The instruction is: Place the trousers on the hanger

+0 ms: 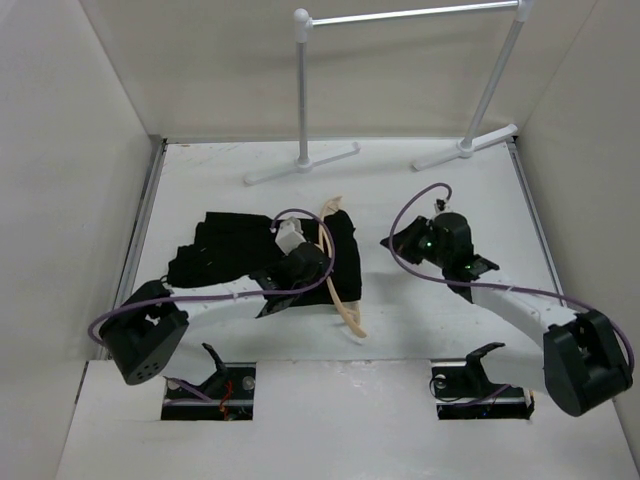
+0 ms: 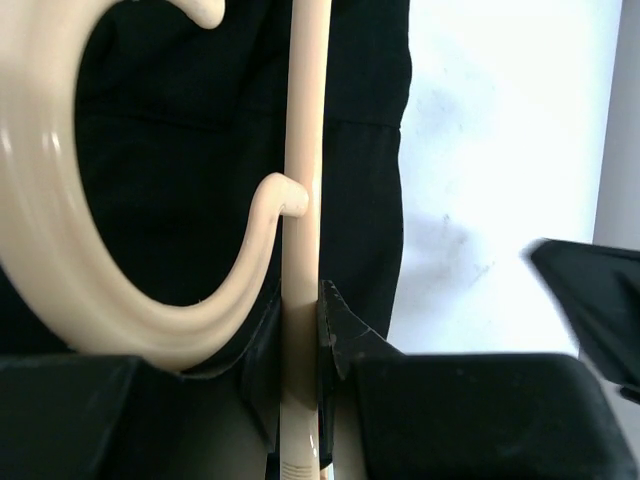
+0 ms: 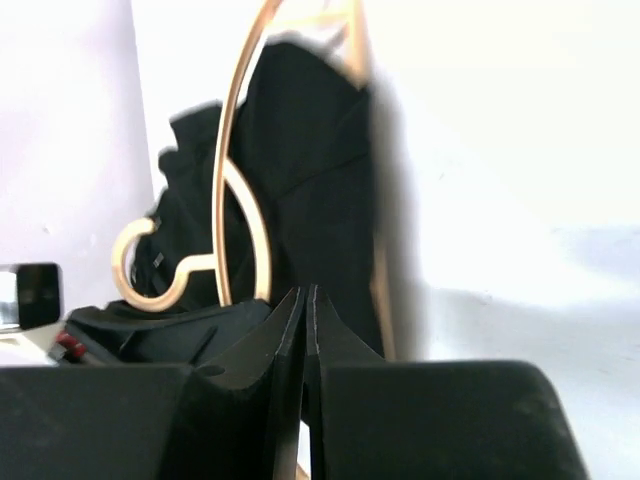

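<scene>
The black trousers (image 1: 225, 245) lie bunched on the table left of centre, with one part passing under the tan wooden hanger (image 1: 349, 316). My left gripper (image 1: 318, 262) is shut on the hanger; in the left wrist view its jaws (image 2: 300, 335) clamp a straight tan bar (image 2: 303, 150), with the curved hook (image 2: 60, 250) to the left over the black cloth (image 2: 180, 150). My right gripper (image 1: 392, 240) is shut and empty, just right of the trousers. In its wrist view the shut jaws (image 3: 308, 295) point at the hanger (image 3: 235, 180) and the trousers (image 3: 310, 170).
A white metal rail stand (image 1: 400, 15) stands at the back, its two feet (image 1: 300, 165) (image 1: 465, 148) on the table. White walls close in the left, right and back sides. Purple cables loop off both arms.
</scene>
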{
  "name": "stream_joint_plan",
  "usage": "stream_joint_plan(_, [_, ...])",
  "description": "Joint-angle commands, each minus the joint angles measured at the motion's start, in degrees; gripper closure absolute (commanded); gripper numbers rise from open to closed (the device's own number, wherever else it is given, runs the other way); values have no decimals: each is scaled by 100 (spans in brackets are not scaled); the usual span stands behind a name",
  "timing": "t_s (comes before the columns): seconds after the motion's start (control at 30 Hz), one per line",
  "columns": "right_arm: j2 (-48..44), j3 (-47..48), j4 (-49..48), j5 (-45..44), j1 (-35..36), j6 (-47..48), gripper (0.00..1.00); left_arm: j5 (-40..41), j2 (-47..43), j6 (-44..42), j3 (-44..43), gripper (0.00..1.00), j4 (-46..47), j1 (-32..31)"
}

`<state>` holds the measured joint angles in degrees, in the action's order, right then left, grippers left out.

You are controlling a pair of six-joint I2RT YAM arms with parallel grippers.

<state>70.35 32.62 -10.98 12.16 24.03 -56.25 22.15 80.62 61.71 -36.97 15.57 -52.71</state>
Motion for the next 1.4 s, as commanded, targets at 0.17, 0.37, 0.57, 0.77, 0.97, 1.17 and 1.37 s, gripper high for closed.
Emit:
stream_joint_plan(0.17, [-374,-37,510,224,-562,360,84,-44,-943,-283,576,98,-670,512])
stream_joint_plan(0.37, [1040,797,150,515,754,703,26,-44,-723,-291,454,98,-617,266])
stream_joint_plan(0.57, [2069,1501,114,322,1362,738,34,-9,-732,-274,463,98,-599,301])
stream_joint_plan(0.77, [2738,1756,96,269,1503,773,37,0,-697,-256,472,98,-591,222])
stream_joint_plan(0.97, [2775,1722,0,181,1512,712,85,26,-758,-256,507,98,-599,248])
stream_joint_plan(1.17, [1756,1598,262,-65,1302,694,95,35,-881,-291,542,98,-862,336])
stream_joint_plan(1.37, [912,1151,430,14,748,624,98,70,-1171,-414,656,98,-1117,503])
